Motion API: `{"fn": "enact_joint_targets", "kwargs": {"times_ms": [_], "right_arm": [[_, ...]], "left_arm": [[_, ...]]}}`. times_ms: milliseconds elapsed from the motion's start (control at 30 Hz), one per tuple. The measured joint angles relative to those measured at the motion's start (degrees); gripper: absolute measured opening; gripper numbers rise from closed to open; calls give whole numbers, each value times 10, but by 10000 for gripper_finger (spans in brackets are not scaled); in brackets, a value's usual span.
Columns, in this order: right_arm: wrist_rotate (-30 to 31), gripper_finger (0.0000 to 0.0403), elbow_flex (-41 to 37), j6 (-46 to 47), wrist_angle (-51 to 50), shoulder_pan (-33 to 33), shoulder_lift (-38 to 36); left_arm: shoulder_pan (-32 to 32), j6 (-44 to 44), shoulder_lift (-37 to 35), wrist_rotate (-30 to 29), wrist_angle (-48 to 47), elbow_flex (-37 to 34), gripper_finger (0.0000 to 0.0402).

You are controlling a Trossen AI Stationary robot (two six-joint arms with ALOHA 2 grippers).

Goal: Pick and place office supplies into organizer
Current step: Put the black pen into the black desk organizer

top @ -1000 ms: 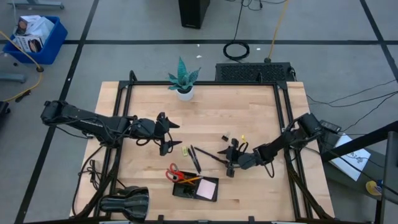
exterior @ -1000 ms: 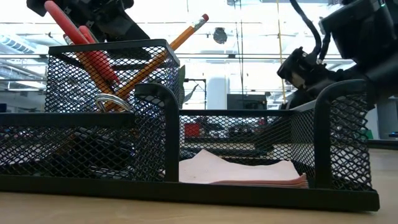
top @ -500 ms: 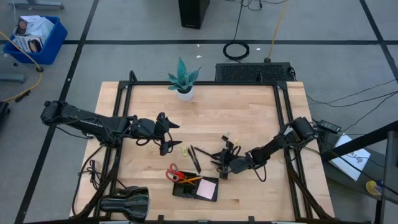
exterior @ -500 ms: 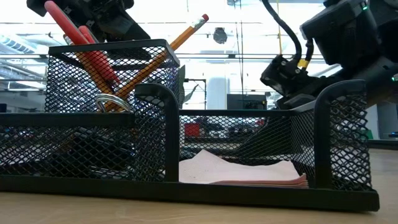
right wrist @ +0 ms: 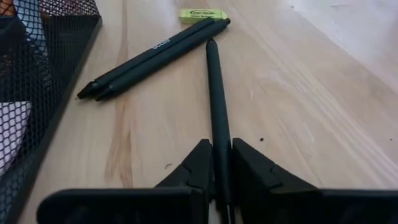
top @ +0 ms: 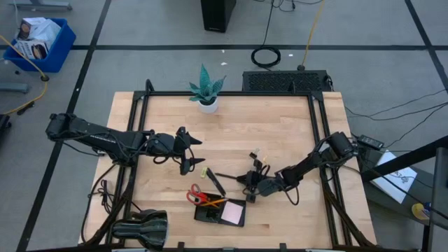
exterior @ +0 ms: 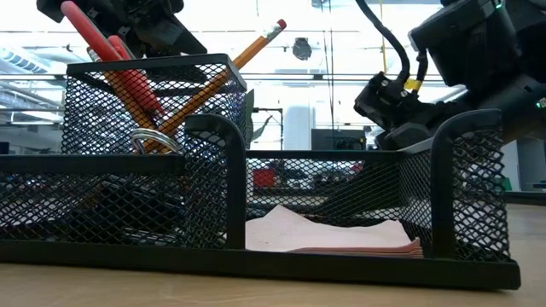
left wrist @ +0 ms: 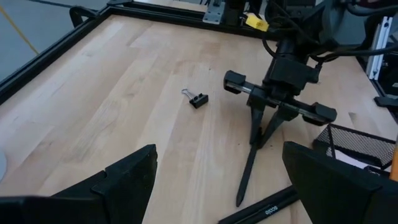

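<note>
My right gripper sits low over the table, just right of the organizer, shut on a thin black pen. Two more black pens lie side by side on the wood beside the small yellow piece. The black mesh organizer holds red-handled scissors, an orange pencil and the pale note pad. A tiny black clip lies on the table beyond my right gripper. My left gripper hovers open left of the pens, holding nothing. My right gripper pinches the black pen near one end between its two fingers. The fingers slant down from the table's right side and lie along the pen. The pen reaches out ahead of the fingers toward the table's left, its far end down at the wood.
A potted teal plant stands at the table's far edge. A black rounded object sits at the near left corner. Bare wood lies between the plant and the pens. Black frame rails run along the table's sides.
My right gripper has moved toward the table's left and slightly toward the near edge, closer to the organizer, and has shut on the black pen. The pen still points toward the table's left.
</note>
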Motion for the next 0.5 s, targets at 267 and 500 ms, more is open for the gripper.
{"fn": "enact_joint_targets", "kwargs": {"times_ms": [267,500], "right_arm": [[43,58,-1,-36,21,-1,2],[55,39,-3,-115,34,-15,-18]], "left_arm": [[0,-20,0,-2,1,0,349],[0,-35,0,-3,14,0,349]]}}
